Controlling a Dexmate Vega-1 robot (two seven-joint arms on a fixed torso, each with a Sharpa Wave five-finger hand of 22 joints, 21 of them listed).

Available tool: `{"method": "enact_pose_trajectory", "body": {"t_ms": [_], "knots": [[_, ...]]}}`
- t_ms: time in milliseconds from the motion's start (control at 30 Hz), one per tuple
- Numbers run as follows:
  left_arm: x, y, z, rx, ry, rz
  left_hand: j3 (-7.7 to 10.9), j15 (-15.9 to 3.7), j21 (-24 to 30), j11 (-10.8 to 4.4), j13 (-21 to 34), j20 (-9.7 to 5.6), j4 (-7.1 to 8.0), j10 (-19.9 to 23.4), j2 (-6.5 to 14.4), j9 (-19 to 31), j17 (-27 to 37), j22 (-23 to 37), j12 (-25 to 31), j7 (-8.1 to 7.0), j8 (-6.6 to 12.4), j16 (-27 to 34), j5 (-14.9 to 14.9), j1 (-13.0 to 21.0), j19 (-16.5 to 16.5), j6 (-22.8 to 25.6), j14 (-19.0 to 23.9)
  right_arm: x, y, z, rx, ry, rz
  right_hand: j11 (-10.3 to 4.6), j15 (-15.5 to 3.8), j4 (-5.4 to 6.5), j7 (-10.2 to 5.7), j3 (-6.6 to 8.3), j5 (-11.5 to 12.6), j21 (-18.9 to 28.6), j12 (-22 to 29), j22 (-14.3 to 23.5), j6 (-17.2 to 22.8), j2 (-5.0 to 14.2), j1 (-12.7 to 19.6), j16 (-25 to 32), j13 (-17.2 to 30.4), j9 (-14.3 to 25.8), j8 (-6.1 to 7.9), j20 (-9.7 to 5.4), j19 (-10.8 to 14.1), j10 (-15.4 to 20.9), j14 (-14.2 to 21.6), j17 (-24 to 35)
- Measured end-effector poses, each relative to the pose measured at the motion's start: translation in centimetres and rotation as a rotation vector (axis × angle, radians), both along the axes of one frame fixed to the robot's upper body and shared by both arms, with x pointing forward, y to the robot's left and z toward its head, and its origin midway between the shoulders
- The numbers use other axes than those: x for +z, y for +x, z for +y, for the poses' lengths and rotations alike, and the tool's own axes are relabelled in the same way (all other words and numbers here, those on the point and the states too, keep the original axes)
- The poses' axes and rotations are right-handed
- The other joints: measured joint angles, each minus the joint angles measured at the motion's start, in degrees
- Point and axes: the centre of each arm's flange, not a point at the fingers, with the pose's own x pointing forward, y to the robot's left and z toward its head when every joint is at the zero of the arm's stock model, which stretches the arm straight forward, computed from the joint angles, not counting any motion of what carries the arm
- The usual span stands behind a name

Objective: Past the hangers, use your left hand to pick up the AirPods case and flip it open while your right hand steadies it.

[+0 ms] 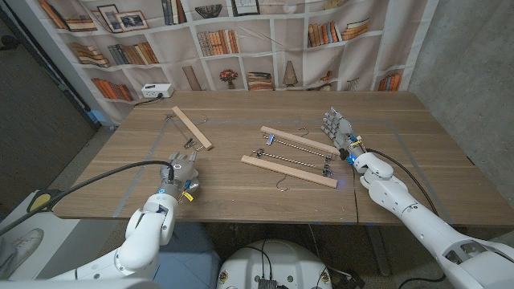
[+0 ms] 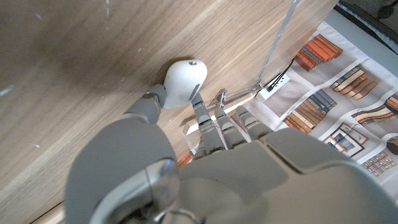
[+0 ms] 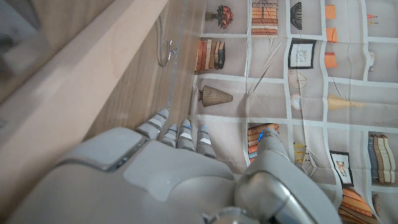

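Holding white rounded AirPods case (image 2: pixel 185 83): left robot hand (image 1: pixel 181 175) | right robot hand (image 1: pixel 337 128): empty, fingers apart

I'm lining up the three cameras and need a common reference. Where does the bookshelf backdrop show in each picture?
Head view: the bookshelf backdrop runs across the top, behind the table's far edge.
Left wrist view: it fills the right side, beyond the table's edge.
Right wrist view: it takes up the right part, with the shelves turned on their side.
Shared landmark: the wooden table, whose far edge meets the backdrop in every view.
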Motion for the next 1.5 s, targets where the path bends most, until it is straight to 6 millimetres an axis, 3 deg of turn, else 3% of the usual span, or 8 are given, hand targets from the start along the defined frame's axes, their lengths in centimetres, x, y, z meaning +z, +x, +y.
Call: {"method": "enact_pose_trajectory", "body": {"t_ms": [400,767,867,1500], "knots": [[0.1,-0.2,0.3,-0.055,-0.073,-0.035,-0.28,-1.47,0.2,1.14,0.0,0.95,0.26,1.1,0.2,0.0,0.5,0.2,1.2,0.0,0.0,0.4,0.0,4.2,1.9,0.6,3.7,-0.1,0.0,-0.3,0.0,0.009,0.001,-0.21,0.0,0.22,0.0,-0.22,0.0,0.0,0.0,0.0,0.0,0.0,0.0,0.0,0.0,0.0,0.0,0.0,0.0,0.2,0.0,0.0],[0.1,-0.5,0.9,-0.068,-0.094,-0.057,-1.23,-2.27,0.3,1.94,0.0,0.92,0.4,1.9,0.1,0.0,1.1,0.2,5.0,-0.38,0.0,0.9,-0.2,6.4,3.2,2.0,5.5,-0.1,0.0,-0.3,0.005,0.017,-0.001,-0.21,0.0,0.22,0.01,-0.22,0.0,0.0,0.0,0.0,0.0,0.0,0.0,0.0,0.0,0.0,0.0,0.0,0.0,0.2,0.0,0.0],[0.4,-0.7,0.2,-0.139,-0.126,-0.121,-1.58,-2.27,0.3,2.24,0.0,0.74,0.4,2.2,0.3,0.0,1.1,0.2,5.4,-0.31,0.0,0.9,-0.2,6.9,3.3,2.4,5.5,-0.1,0.1,-0.5,0.002,0.024,-0.001,-0.21,0.0,0.22,0.01,-0.22,0.0,0.0,0.0,0.0,0.0,0.21,-0.2,0.0,0.0,0.0,0.0,0.0,0.0,0.2,0.0,0.0],[0.9,-1.3,0.6,-0.21,-0.182,-0.234,-2.82,-2.54,0.3,2.01,0.0,0.64,0.72,2.0,0.5,0.0,1.3,0.2,5.9,-0.4,0.0,0.6,-0.2,9.1,4.1,2.4,6.4,-0.2,-0.1,-0.6,0.006,0.037,-0.005,-0.21,0.0,0.22,0.01,-0.22,0.0,0.0,0.0,0.0,0.0,0.21,-0.2,0.0,0.0,0.0,0.0,0.0,0.0,0.2,0.0,0.0]]}}
